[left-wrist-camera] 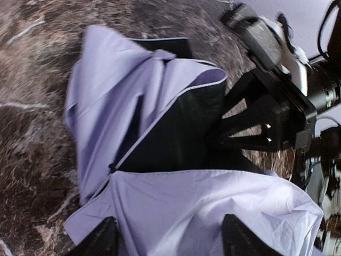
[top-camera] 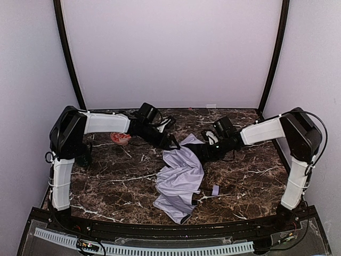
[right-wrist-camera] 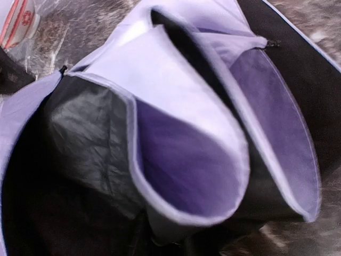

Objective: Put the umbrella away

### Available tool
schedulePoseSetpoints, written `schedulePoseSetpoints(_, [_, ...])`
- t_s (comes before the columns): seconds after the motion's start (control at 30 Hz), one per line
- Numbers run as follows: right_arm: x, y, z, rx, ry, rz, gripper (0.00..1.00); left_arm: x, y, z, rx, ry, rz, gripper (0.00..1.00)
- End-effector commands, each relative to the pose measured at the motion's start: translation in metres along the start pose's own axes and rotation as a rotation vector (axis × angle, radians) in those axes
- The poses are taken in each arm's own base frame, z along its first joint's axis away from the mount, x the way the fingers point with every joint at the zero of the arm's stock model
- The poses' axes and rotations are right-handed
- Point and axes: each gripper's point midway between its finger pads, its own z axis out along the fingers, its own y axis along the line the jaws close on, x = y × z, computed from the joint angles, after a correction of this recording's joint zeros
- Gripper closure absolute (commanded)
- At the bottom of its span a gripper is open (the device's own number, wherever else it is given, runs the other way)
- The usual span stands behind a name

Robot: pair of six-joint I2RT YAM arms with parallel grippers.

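Lavender folds of umbrella [right-wrist-camera: 181,133] fill right wrist view, black underside showing. Umbrella lies at middle of table [top-camera: 117,181], canopy loose and half-collapsed, between both arms. Right gripper [left-wrist-camera: 216,140] pinches canopy edge from right, judging by converging fingers. Left gripper [left-wrist-camera: 171,240] spread wide just above fabric, holding nothing. Risks: pinch is on thin cloth only, could slip or just drag canopy open; grippers close together, may collide; red-patterned bowl [top-camera: 121,138] near left arm, could get knocked.

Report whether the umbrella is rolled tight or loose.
Loose: the umbrella lies flat on the table, its lavender canopy bunched in open folds, black underside showing.
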Motion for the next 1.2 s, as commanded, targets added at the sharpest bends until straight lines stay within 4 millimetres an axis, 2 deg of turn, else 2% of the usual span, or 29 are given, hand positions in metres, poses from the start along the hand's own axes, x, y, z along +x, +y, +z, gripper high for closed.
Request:
schedulePoseSetpoints(0.0, [-0.010, 0.063, 0.004, -0.201, -0.021, -0.130, 0.86, 0.005, -0.045, -0.014, 0.159, 0.042, 0.037, 0.53])
schedulePoseSetpoints(0.07, [-0.015, 0.084, 0.002, -0.234, -0.037, -0.182, 0.93, 0.011, -0.056, -0.020, 0.194, 0.063, 0.062, 0.82])
schedulePoseSetpoints(0.1, [-0.015, 0.093, 0.002, -0.246, -0.038, -0.202, 0.95, 0.013, -0.062, -0.023, 0.202, 0.064, 0.080, 0.93])
schedulePoseSetpoints(0.13, [-0.021, 0.105, -0.001, -0.264, -0.052, -0.230, 0.97, 0.015, -0.068, -0.028, 0.203, 0.062, 0.103, 1.00])
schedulePoseSetpoints(0.23, [-0.026, 0.131, -0.004, -0.293, -0.060, -0.283, 1.00, 0.021, -0.082, -0.047, 0.143, 0.045, 0.173, 1.00])
schedulePoseSetpoints(0.33, [-0.025, 0.147, -0.007, -0.308, -0.071, -0.312, 1.00, 0.023, -0.102, -0.072, 0.012, 0.002, 0.345, 1.00])
schedulePoseSetpoints(0.37, [-0.024, 0.151, -0.008, -0.316, -0.073, -0.320, 1.00, 0.021, -0.121, -0.084, -0.009, -0.035, 0.424, 1.00])
schedulePoseSetpoints(0.5, [-0.033, 0.164, -0.016, -0.353, -0.097, -0.347, 1.00, 0.021, -0.162, -0.108, -0.056, -0.141, 0.625, 1.00])
schedulePoseSetpoints(0.57, [-0.037, 0.170, -0.017, -0.356, -0.090, -0.381, 0.99, 0.027, -0.175, -0.110, -0.044, -0.154, 0.675, 1.00])
schedulePoseSetpoints(0.7, [-0.044, 0.179, -0.016, -0.367, -0.074, -0.417, 0.98, 0.041, -0.196, -0.099, -0.013, -0.136, 0.750, 1.00])
schedulePoseSetpoints(0.8, [-0.032, 0.188, -0.008, -0.415, -0.039, -0.415, 0.96, 0.043, -0.215, -0.088, 0.023, -0.144, 0.799, 1.00])
schedulePoseSetpoints(0.87, [-0.021, 0.192, -0.001, -0.419, -0.014, -0.435, 0.96, 0.037, -0.219, -0.084, 0.031, -0.176, 0.808, 1.00])
schedulePoseSetpoints(0.97, [-0.003, 0.190, 0.006, -0.426, 0.039, -0.452, 0.90, 0.037, -0.205, -0.070, -0.014, -0.175, 0.819, 1.00])
schedulePoseSetpoints(1.07, [0.003, 0.171, 0.007, -0.369, 0.060, -0.429, 0.72, 0.047, -0.171, -0.050, -0.123, -0.118, 0.810, 1.00])
schedulePoseSetpoints(1.17, [-0.013, 0.151, -0.016, -0.339, 0.014, -0.372, 0.53, 0.056, -0.150, -0.037, -0.175, -0.068, 0.793, 1.00])
